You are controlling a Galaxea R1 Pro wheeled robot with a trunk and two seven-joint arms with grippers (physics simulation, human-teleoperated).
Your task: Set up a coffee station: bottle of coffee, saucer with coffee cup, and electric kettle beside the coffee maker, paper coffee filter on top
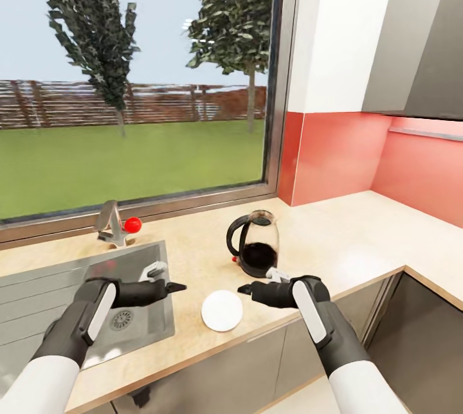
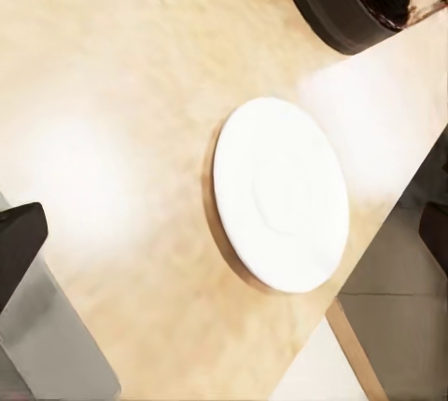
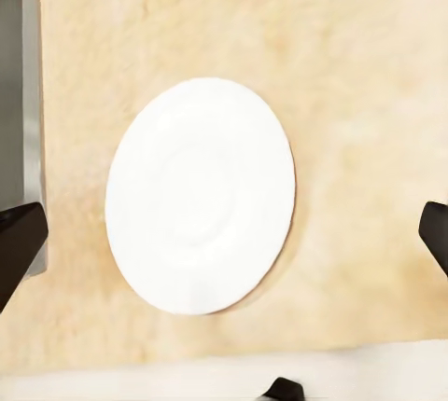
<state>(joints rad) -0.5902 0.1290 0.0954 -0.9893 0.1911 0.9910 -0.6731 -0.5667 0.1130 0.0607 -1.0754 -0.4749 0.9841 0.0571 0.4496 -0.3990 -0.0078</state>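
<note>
Lying bare across the view: countertop (image 1: pixel 334 227), no coffee maker on this stretch. Standing mid-counter, kettle (image 1: pixel 256 243); resting near the front edge, saucer (image 1: pixel 222 310) — cupless. Hovering either side — left gripper (image 1: pixel 172 286), right gripper (image 1: pixel 247 288), both spread, gripping nothing. Remaining: most placements.

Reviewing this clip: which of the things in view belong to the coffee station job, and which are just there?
Belongs to the job:
saucer, lying flat, nothing on it
electric kettle, upright behind the saucer
countertop, carrying both

Just there:
sink
faucet with its red knob
window
wall cabinet
</note>
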